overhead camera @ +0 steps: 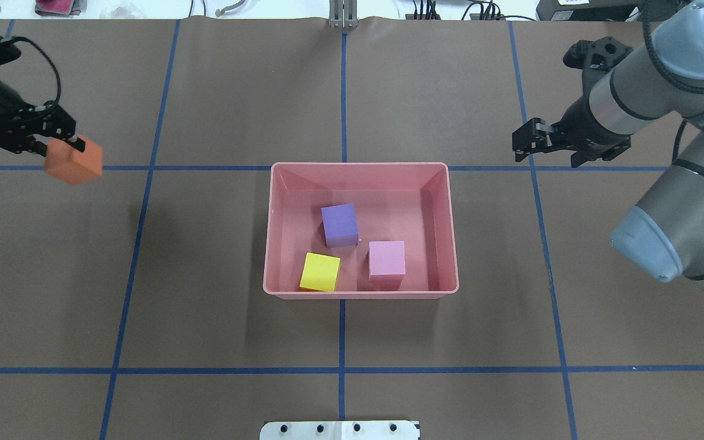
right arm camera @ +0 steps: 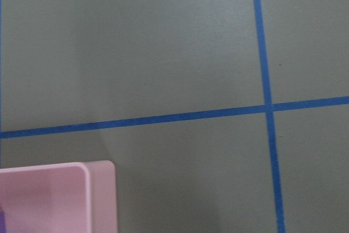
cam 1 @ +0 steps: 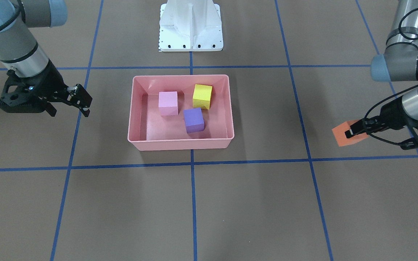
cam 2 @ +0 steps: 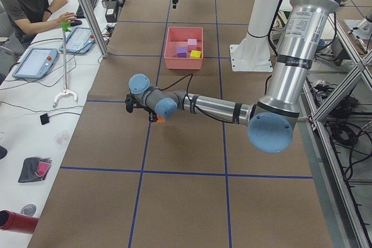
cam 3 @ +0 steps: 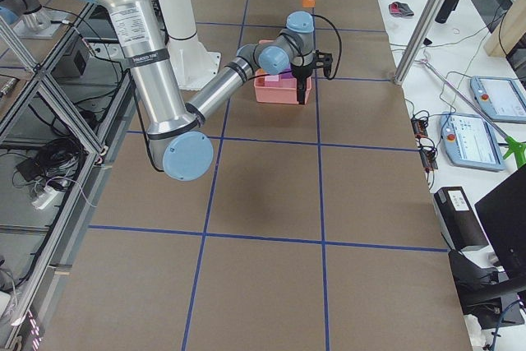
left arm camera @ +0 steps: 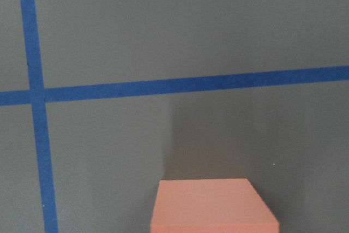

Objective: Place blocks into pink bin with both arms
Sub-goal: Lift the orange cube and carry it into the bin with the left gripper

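Nearest the left wrist camera sits the orange block, a matte, sharp-edged cube pinched in the jaws of the left gripper. It is held tilted above the counter, well off to the robot's left of the pink bin. That bin is a shallow, smooth plastic tub with rounded corners and a thin rim, and its long axis runs side to side across the counter. Three more cubes rest on its floor. The light pink block sits square to the walls. The purple block is turned slightly, just beside the pink one on the far-left side. The yellow block is also a little skewed, close to the wall nearest the robot. On the bin's other side hangs the right gripper, its jaws apart and holding nothing. Brown, paper-like covering on the counter is crossed by blue tape lines.
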`<state>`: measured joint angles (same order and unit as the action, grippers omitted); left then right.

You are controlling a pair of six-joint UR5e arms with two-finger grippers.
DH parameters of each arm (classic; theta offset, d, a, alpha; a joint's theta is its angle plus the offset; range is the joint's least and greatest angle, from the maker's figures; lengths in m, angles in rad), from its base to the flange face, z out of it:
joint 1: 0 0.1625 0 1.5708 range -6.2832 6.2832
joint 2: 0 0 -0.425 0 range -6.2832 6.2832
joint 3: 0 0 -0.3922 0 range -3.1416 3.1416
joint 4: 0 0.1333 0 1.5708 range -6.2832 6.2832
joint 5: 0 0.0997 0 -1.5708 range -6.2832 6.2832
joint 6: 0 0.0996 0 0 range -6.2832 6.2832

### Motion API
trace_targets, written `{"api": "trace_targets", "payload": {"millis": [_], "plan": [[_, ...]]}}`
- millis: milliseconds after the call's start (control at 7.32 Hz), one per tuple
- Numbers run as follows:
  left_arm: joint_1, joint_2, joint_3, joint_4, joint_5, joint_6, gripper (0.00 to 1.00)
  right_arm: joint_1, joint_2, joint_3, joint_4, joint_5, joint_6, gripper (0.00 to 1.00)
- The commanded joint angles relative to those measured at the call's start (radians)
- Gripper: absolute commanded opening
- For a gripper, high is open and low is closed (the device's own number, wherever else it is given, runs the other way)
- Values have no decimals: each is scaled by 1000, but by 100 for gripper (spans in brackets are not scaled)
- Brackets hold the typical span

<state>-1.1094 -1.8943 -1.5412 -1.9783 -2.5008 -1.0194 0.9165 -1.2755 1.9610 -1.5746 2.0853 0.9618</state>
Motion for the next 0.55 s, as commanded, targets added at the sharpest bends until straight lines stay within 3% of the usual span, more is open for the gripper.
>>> {"api": "trace_targets", "payload": {"millis": [0, 137, 273, 410], "plan": [[103, -227, -53, 24, -4, -375, 0, 51, -62, -10, 2, 4, -113, 99], [138, -355, -54, 126, 12, -463, 0, 59, -71, -11, 2, 4, -133, 99], [187, -444, -56, 219, 99, -490, 0, 61, -73, -13, 2, 4, -133, 99], [295, -466, -56, 263, 219, -504, 0, 61, -71, -19, 2, 2, -133, 99]]}}
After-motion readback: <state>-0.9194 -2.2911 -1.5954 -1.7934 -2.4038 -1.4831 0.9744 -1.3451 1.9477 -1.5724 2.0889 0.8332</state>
